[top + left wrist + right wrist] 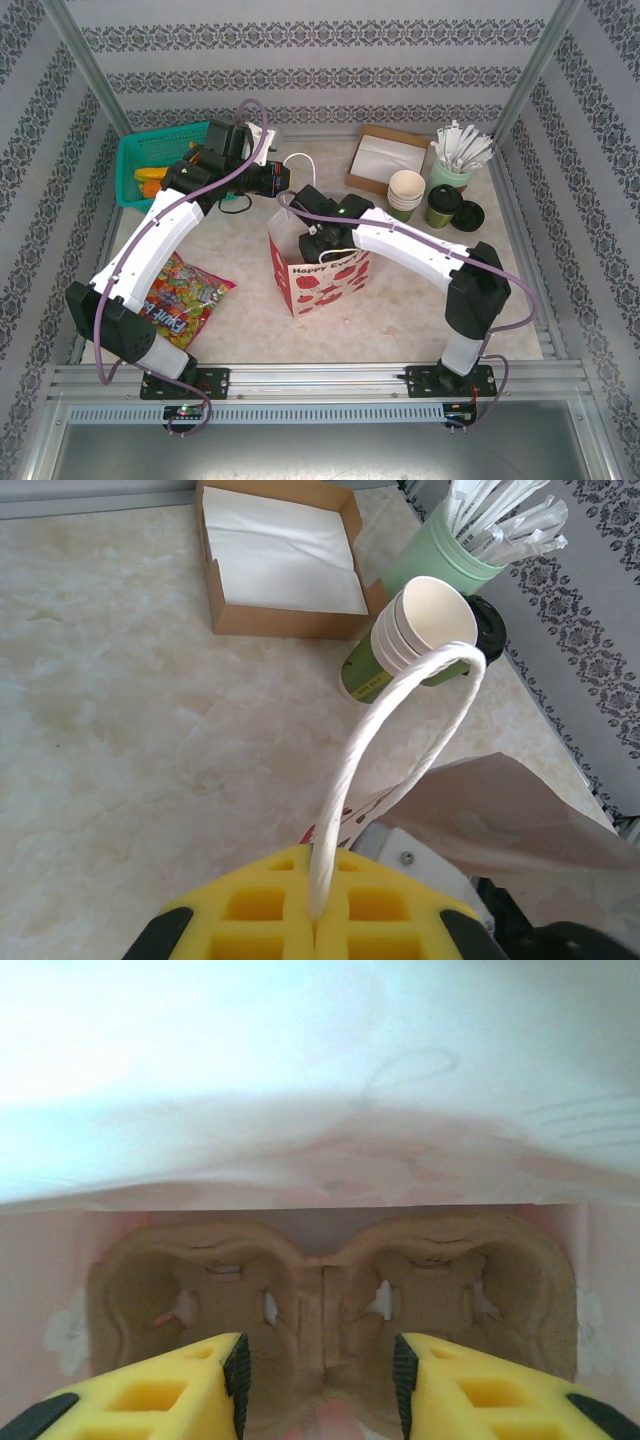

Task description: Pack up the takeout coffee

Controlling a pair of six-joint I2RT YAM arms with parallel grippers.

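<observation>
table point(120, 730) is looking like smooth pale marble, faintly shiny | bag point(330, 280) is showing printed paper, matt | handle point(345, 770) is looking like twisted white cord | carrier point(320, 1260) is showing rough brown moulded pulp | box point(290, 622) at far edge is looking like matt cardboard | coffee point(442, 205) is showing paper cup, smooth black plastic lid
</observation>
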